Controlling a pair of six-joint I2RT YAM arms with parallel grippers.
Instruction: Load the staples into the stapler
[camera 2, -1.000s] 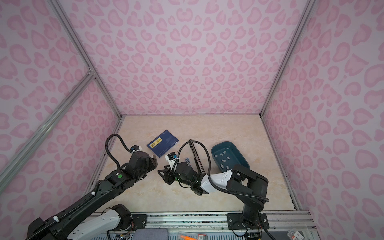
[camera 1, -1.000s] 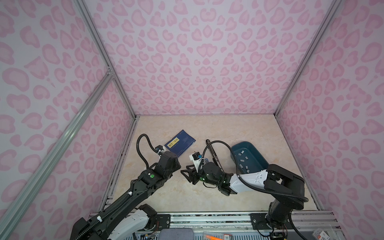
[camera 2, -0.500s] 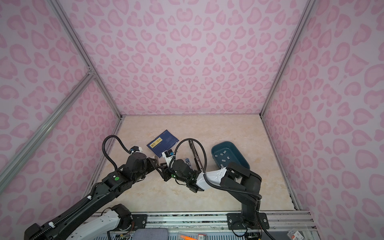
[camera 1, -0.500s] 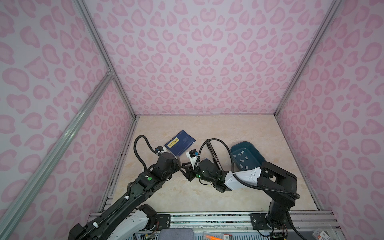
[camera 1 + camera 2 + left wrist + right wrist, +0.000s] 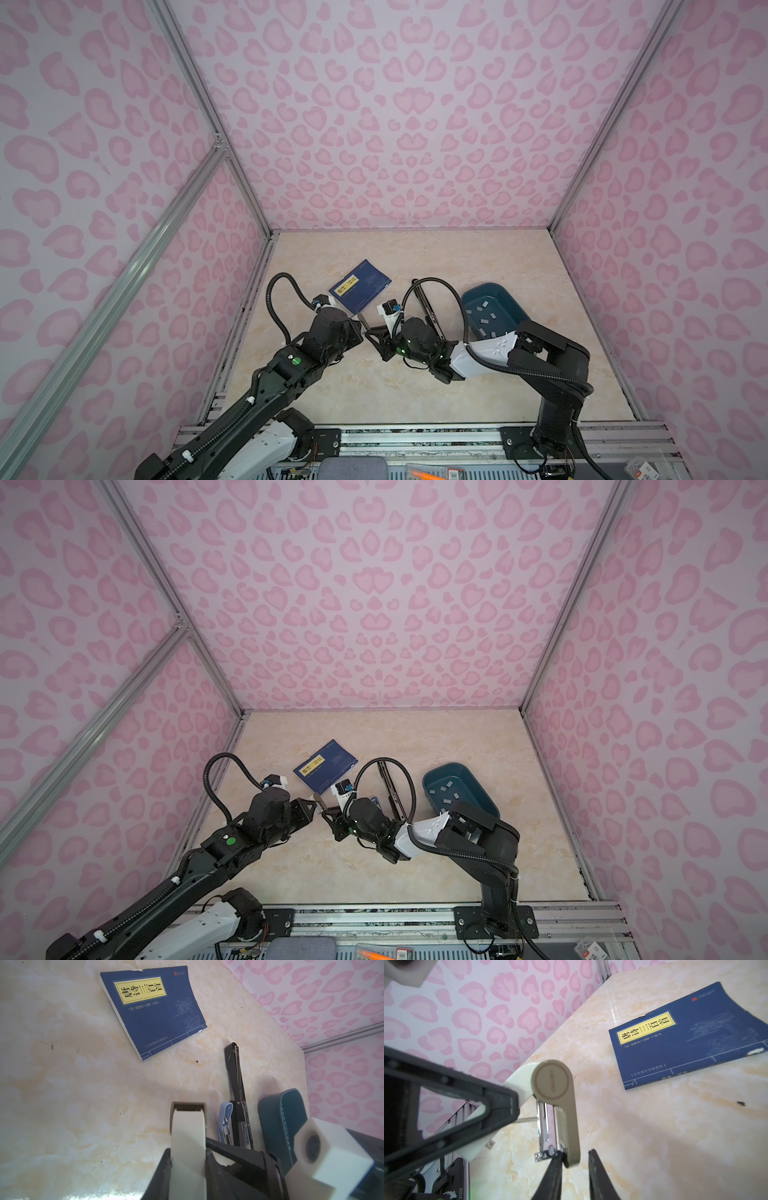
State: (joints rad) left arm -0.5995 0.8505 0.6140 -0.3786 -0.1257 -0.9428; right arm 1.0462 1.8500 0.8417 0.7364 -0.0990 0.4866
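cream stapler [image 5: 556,1095]: one, seen opened near mid-frame.
black stapler [image 5: 236,1084]: one, laid right of centre.
light blue tool [image 5: 225,1113]: one, just beside the black stapler.
book [image 5: 359,286]: one, blue, near centre.
tray [image 5: 515,309]: one, teal, right of centre.
staples [image 5: 484,321]: about eight strips are made out in the tray; an exact count cannot be given.
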